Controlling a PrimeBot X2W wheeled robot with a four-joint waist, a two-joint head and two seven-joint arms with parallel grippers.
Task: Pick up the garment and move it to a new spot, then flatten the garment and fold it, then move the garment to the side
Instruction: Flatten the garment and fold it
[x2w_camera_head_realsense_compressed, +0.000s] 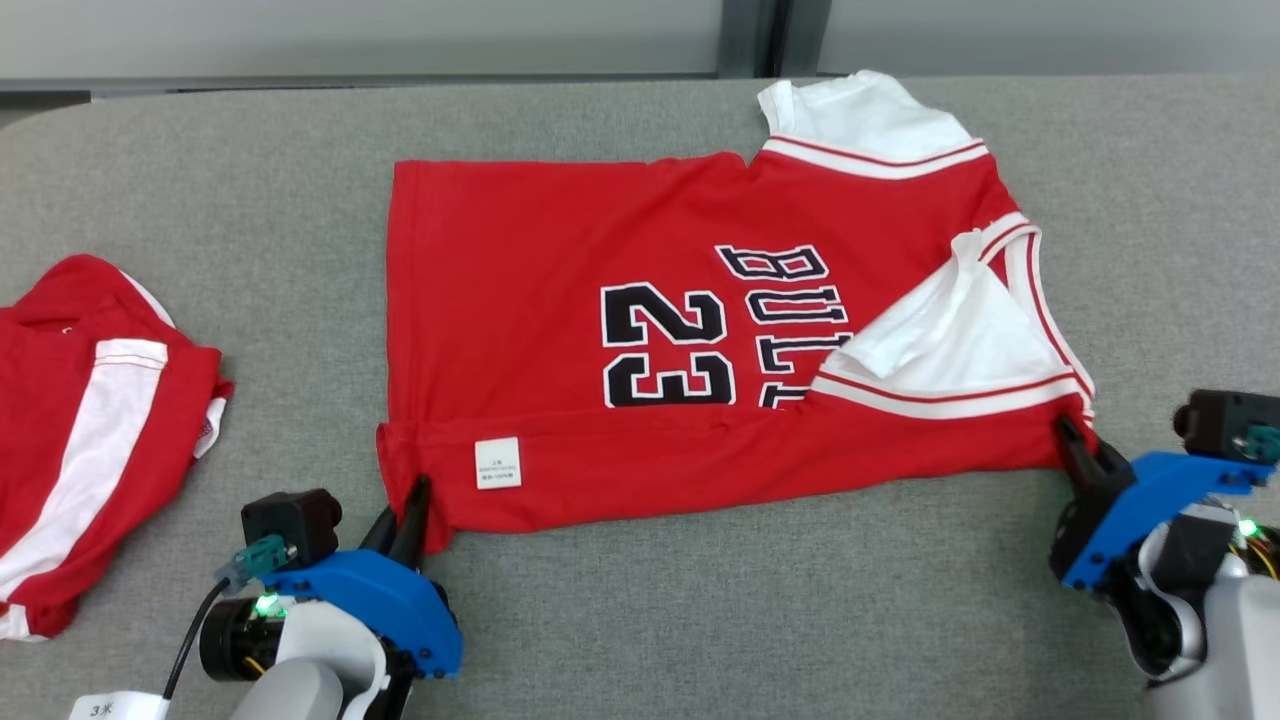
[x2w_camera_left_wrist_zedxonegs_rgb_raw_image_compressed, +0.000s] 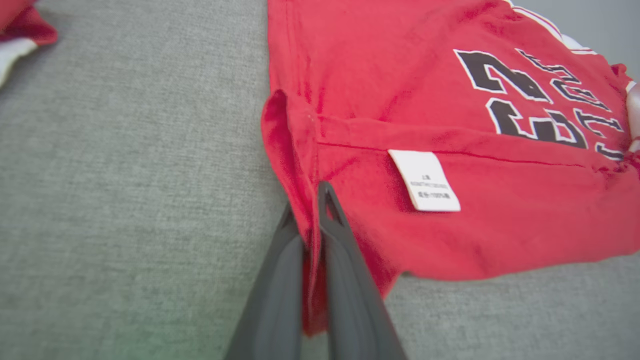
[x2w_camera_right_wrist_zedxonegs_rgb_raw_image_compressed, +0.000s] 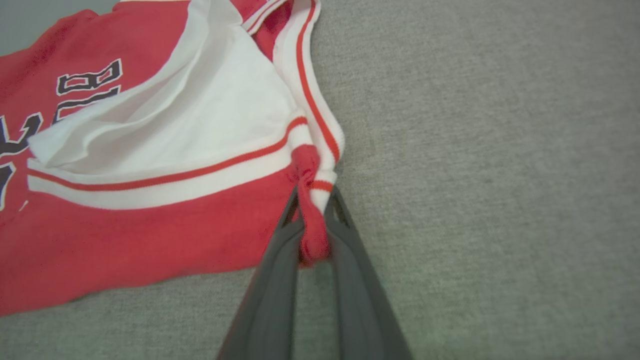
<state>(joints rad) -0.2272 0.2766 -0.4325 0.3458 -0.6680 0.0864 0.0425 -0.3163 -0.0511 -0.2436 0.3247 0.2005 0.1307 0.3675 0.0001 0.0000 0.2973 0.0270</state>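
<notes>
Mid-table on the grey cloth-covered table (x2w_camera_head_realsense_compressed: 700, 620) lay the red fabric jersey with white sleeves (x2w_camera_head_realsense_compressed: 540, 240), its near side and near sleeve already folded over the front. The left gripper (x2w_camera_head_realsense_compressed: 415, 495) was clamped on its near hem corner and the right gripper (x2w_camera_head_realsense_compressed: 1072, 435) on its near shoulder corner. Both near corners were held, probably to lay that folded edge down straight.

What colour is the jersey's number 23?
The number 23 is black, outlined white; head view shows it best.
</notes>
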